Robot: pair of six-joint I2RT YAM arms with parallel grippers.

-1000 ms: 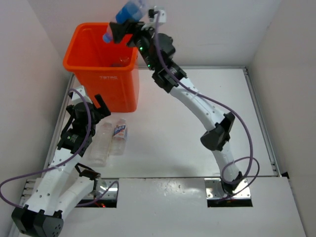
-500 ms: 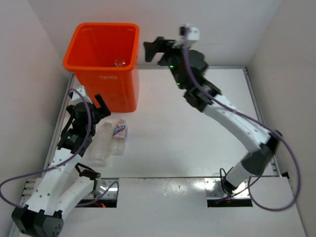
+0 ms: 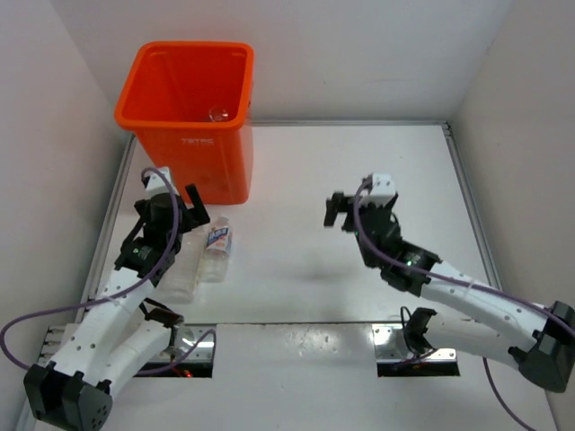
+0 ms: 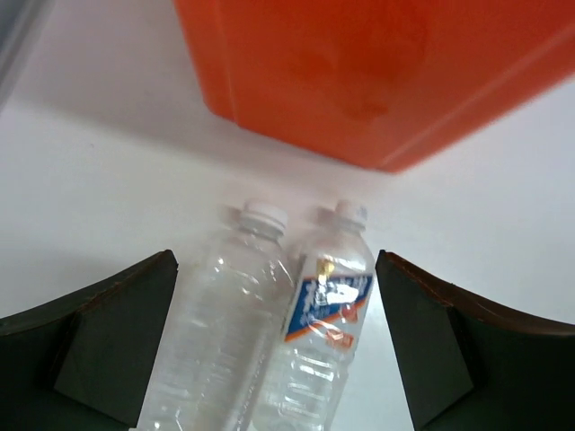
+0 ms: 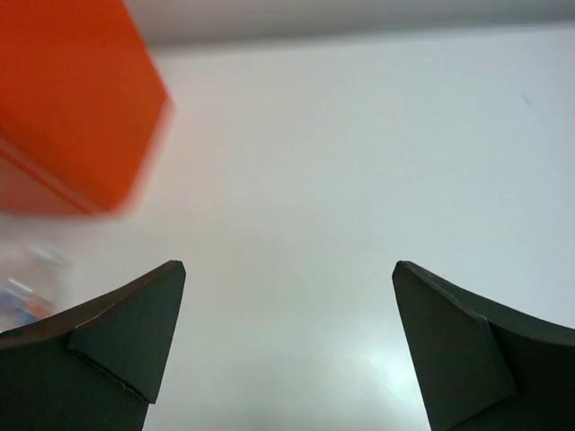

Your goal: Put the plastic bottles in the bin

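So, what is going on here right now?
Two robot arms are clearing plastic bottles into the orange bin. The left claw hangs open over a plain bottle and a labelled bottle, lying side by side on the table in front of the bin. The right claw is open and empty above the middle of the table.

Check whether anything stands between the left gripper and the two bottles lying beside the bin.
Nothing visible does. In the left wrist view the open left gripper faces the plain bottle and the labelled bottle directly. Both lie side by side with their caps toward the bin.
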